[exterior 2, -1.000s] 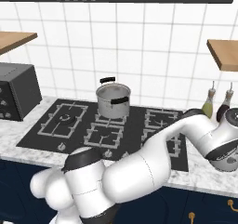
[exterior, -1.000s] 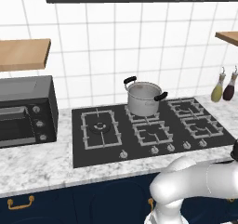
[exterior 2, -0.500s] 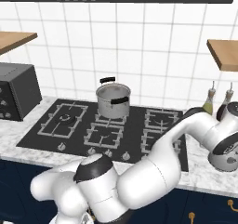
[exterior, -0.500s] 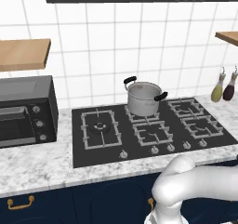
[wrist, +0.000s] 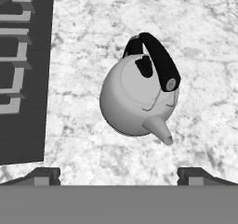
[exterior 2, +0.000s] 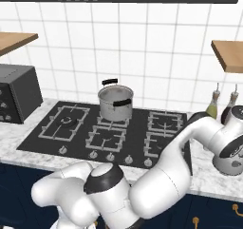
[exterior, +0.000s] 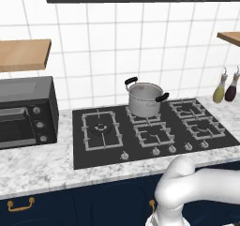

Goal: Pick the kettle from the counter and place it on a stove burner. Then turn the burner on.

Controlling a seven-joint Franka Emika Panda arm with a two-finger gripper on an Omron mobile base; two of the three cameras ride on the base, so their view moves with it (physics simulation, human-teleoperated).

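Kettle (wrist: 139,97) sits upright on the bench (wrist: 93,32) just beside the hob (wrist: 21,79), below the released, spread fingers (wrist: 44,175).

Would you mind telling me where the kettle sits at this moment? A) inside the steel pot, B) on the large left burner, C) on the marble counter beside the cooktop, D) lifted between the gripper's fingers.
C: in the hand view the kettle stands on the speckled counter beside the cooktop's edge, with the open gripper above it, not touching.
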